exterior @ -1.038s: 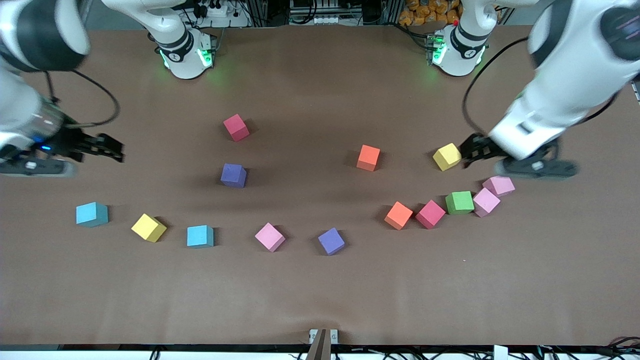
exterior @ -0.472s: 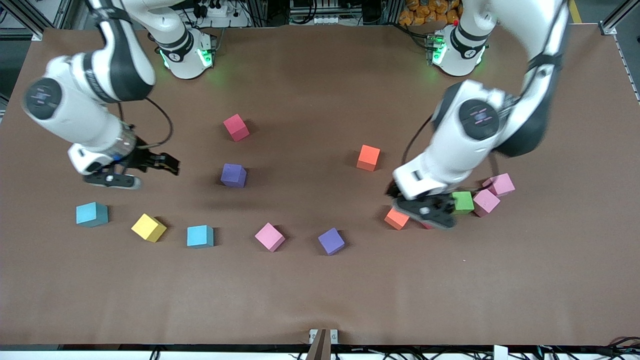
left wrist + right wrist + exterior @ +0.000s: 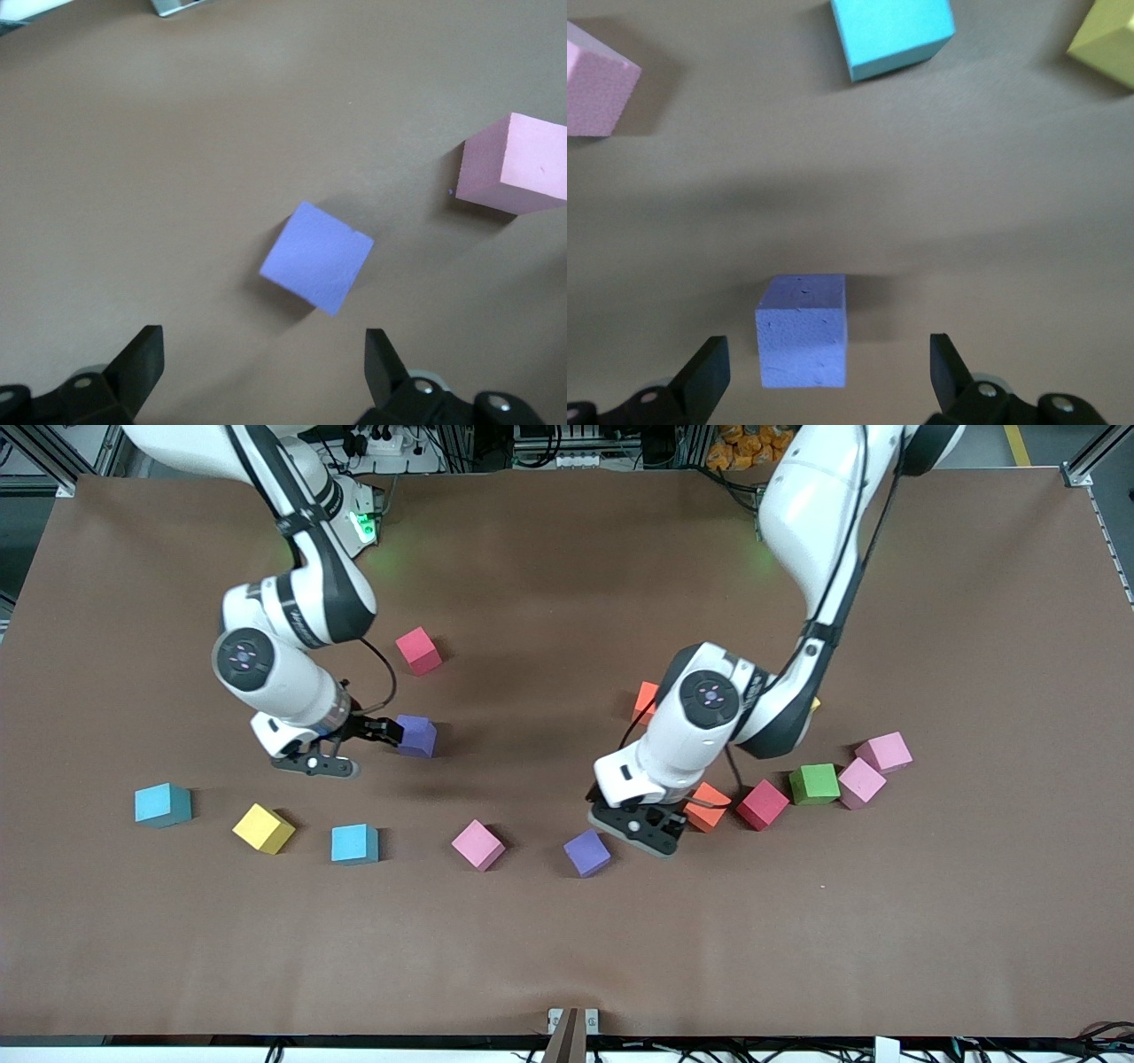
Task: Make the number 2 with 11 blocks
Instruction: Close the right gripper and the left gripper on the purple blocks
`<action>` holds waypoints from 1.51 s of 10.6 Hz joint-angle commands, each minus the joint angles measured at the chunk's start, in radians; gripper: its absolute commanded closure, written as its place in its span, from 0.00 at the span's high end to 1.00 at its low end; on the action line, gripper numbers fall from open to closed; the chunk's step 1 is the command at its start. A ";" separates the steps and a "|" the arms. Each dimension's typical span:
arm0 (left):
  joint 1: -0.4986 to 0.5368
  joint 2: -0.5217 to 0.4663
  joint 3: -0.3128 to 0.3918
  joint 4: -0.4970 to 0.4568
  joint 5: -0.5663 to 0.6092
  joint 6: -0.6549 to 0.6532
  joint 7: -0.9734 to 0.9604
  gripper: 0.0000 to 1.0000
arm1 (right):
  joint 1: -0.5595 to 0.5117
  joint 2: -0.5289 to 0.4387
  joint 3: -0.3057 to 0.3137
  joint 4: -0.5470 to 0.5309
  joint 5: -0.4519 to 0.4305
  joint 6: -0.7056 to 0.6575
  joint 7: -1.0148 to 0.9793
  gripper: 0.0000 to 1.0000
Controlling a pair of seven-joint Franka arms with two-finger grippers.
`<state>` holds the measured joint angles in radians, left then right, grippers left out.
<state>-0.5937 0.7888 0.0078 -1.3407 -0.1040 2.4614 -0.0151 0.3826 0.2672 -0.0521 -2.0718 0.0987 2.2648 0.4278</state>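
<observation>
each arm has a purple block ahead of its spread, empty jaws. the left gripper [image 3: 640, 821] hangs over the table just beside the purple cube [image 3: 586, 853] that lies between the pink cube [image 3: 478, 845] and an orange cube [image 3: 707, 807]; in the left wrist view that cube [image 3: 316, 257] sits turned cornerwise to the fingers, ahead of the gap and not yet between them (a wrist turn looks needed). the right gripper [image 3: 379, 731] is at the other purple cube [image 3: 416, 736], which in its wrist view [image 3: 803, 329] lies square-on, nearer one finger [image 3: 704, 372]. all blocks lie scattered.
</observation>
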 commanded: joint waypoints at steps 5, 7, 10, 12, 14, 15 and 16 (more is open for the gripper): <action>-0.041 0.128 0.020 0.063 -0.085 0.131 0.220 1.00 | 0.058 0.118 -0.008 0.009 0.010 0.087 0.058 1.00; -0.043 0.142 0.021 0.061 -0.118 0.168 0.286 1.00 | 0.076 0.121 -0.008 0.007 0.010 0.088 0.058 1.00; -0.049 0.161 0.021 0.061 -0.120 0.218 0.300 1.00 | 0.076 0.138 -0.006 -0.002 0.010 0.088 0.058 1.00; -0.049 0.187 0.021 0.063 -0.122 0.270 0.337 1.00 | 0.076 0.144 -0.006 -0.005 0.010 0.087 0.057 1.00; -0.049 0.196 0.020 0.063 -0.122 0.289 0.363 1.00 | 0.081 0.158 -0.006 -0.010 0.010 0.091 0.057 0.98; -0.049 0.199 0.020 0.063 -0.122 0.291 0.374 1.00 | 0.081 0.164 -0.006 -0.008 0.010 0.094 0.057 0.95; -0.049 0.207 0.020 0.077 -0.122 0.291 0.374 1.00 | 0.085 0.179 -0.005 -0.010 0.010 0.110 0.057 0.92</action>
<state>-0.6304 0.9711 0.0150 -1.3080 -0.1909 2.7452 0.3235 0.4507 0.4299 -0.0519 -2.0792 0.0988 2.3540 0.4715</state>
